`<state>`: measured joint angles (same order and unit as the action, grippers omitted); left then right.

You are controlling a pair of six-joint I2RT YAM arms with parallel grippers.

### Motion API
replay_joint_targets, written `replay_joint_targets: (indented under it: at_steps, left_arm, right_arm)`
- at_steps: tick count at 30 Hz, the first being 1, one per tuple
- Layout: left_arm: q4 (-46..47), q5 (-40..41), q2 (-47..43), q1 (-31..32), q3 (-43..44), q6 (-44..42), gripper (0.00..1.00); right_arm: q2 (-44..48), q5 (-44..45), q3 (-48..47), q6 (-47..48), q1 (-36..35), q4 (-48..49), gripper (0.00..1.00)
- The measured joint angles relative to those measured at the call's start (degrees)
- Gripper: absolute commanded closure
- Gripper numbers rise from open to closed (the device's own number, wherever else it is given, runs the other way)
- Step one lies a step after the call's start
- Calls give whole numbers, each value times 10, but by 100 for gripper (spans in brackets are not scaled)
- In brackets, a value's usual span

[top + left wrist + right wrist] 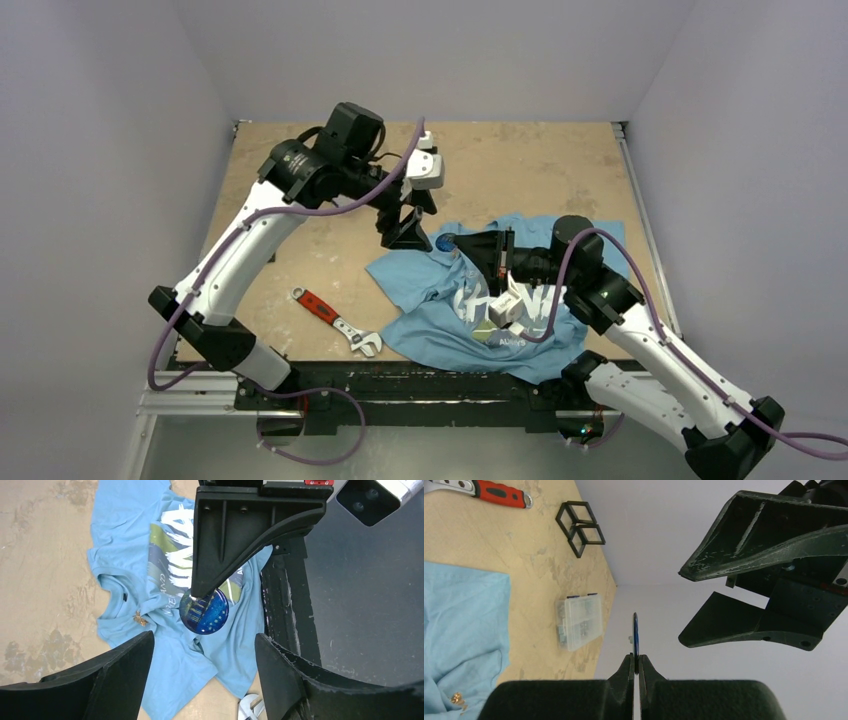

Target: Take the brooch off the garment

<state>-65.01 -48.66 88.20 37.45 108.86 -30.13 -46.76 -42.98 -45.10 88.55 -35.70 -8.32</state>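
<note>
The light blue T-shirt (455,300) lies crumpled on the table, its white and yellow-green print facing up (175,535). My right gripper (462,244) is shut on the rim of a round, dark blue brooch (446,241) and holds it in the air above the shirt. No cloth hangs from it. In the right wrist view the brooch (635,630) stands edge-on between the right gripper's (635,659) fingertips. My left gripper (405,235) is open and empty, just left of the brooch. In the left wrist view the brooch (207,614) is ahead of the left gripper (204,647). A small gold piece (140,619) sits by the collar.
A red-handled adjustable wrench (335,320) lies on the table left of the shirt. A clear plastic box (579,620) and black wire-frame cubes (580,527) show in the right wrist view. The table's black front rail (287,605) runs beside the shirt.
</note>
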Motion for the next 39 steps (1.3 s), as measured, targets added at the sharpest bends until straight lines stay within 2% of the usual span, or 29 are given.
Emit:
replay_joint_targets:
  at_steps: [15,24,33,39]
  left_arm:
    - [-24,54,38,44,17,-21,36]
    - [-28,61,48,58,31,-23,43]
    - [-39,61,66,65,39,-27,42]
    - [-51,61,77,65,45,-27,51]
  right_arm:
    - [-1,1,0,22,-10,7,100]
    - [-2,1,0,22,-12,1,100]
    - [-8,4,-3,21,-13,-1,100]
    - [-9,5,-7,21,-13,-2,100]
